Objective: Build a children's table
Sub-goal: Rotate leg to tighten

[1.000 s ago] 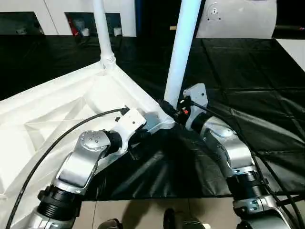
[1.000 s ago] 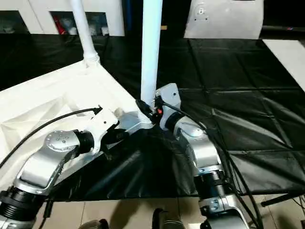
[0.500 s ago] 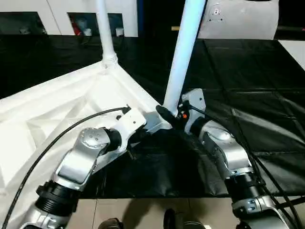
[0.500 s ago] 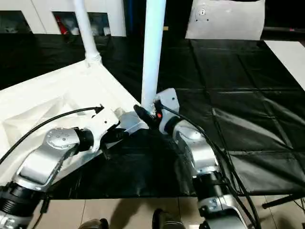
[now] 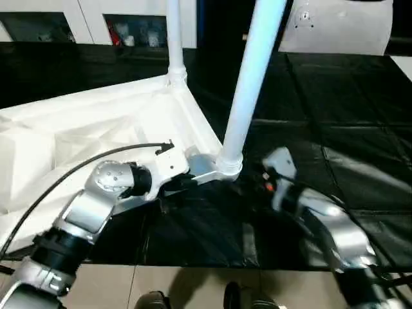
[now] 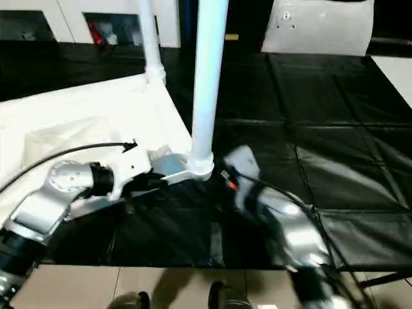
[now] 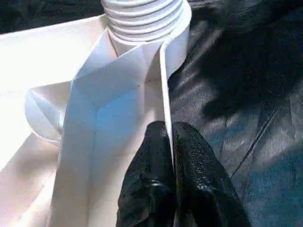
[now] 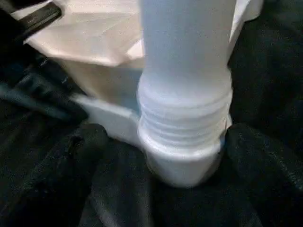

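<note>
The children's table top (image 5: 84,129) lies upside down on black cloth, ribbed underside up. One white leg (image 5: 174,38) stands in the far corner socket. Another leg (image 5: 254,77) stands upright in the near corner socket (image 5: 228,168), its threaded base (image 8: 184,123) seated in it. My left gripper (image 7: 169,130) is shut on the thin rim of the table top just beside that socket. My right gripper (image 8: 180,161) is open, its black fingers (image 8: 106,189) spread to either side of the socket and set back from the leg. The right wrist (image 5: 280,168) sits right of the socket.
Black cloth (image 5: 335,96) covers the ground to the right and behind. A white cabinet with dark compartments (image 5: 96,19) stands at the back left, with a white panel (image 5: 335,26) at the back right. Tiled floor and feet (image 5: 232,299) show at the near edge.
My right gripper has let go of the near leg, opened wide and drawn back to the right. The left gripper keeps its hold on the rim. The camera has shifted.
</note>
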